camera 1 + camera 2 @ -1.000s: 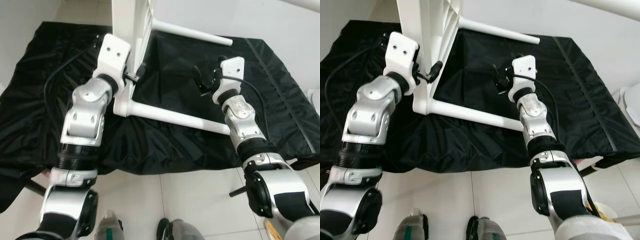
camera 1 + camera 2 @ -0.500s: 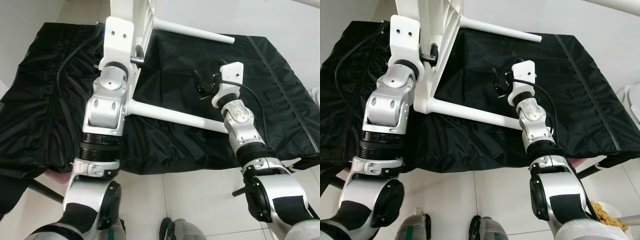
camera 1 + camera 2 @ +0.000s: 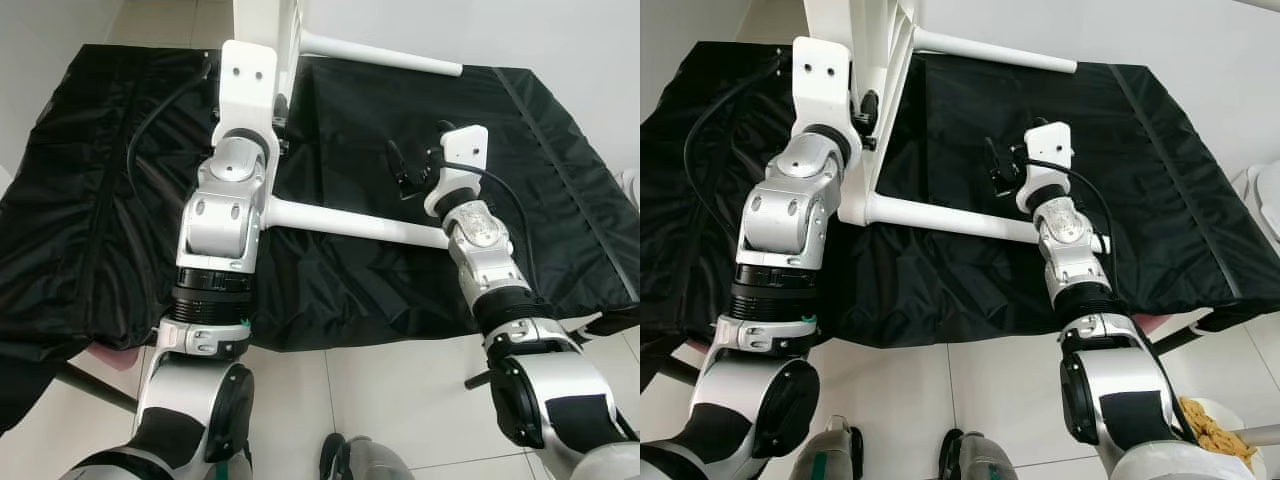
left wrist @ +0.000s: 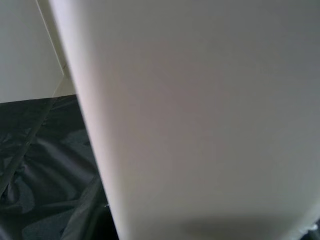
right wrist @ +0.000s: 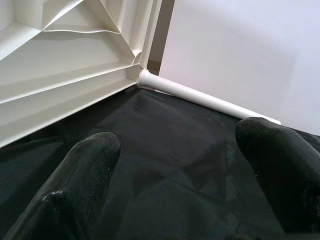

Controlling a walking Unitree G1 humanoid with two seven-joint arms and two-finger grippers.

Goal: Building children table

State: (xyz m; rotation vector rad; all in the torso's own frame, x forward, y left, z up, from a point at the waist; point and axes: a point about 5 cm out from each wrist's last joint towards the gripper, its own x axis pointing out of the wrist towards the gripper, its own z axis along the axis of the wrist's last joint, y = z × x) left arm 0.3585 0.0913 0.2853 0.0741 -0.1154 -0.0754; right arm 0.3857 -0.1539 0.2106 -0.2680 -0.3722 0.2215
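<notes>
Plastic, smooth and white, makes up the small table (image 3: 262, 20), which lies tipped on its side on a crinkled black sheet (image 3: 90, 230) spread over a raised work table on pale glossy floor tiles (image 3: 380, 400). The tabletop stands on edge at the far side of the sheet. Its underside, seen from the right wrist camera, is ribbed with straight and diagonal stiffening ridges (image 5: 60, 45). Two round, tube-like legs stick out from it toward the robot's right: a near leg (image 3: 350, 222) running low over the sheet and a far leg (image 3: 385, 58) higher up by the white wall (image 3: 500, 30).

The left gripper (image 3: 866, 112) is up against the edge of the tabletop near the corner where the near leg joins; its fingers are mostly hidden by the white wrist plate, so whether they are clenched or released cannot be told. The left wrist camera is close on a broad, blurred white surface (image 4: 200, 120), with a strip of black sheet beside it.

The right gripper (image 3: 404, 172) hovers above the sheet between the two legs, its two rounded black fingers (image 5: 82, 170) spread apart and holding nothing.

At the right edge of the right eye view, a white bowl (image 3: 1210, 425) on the floor holds some tan, crumbly bits that are too small to identify.
</notes>
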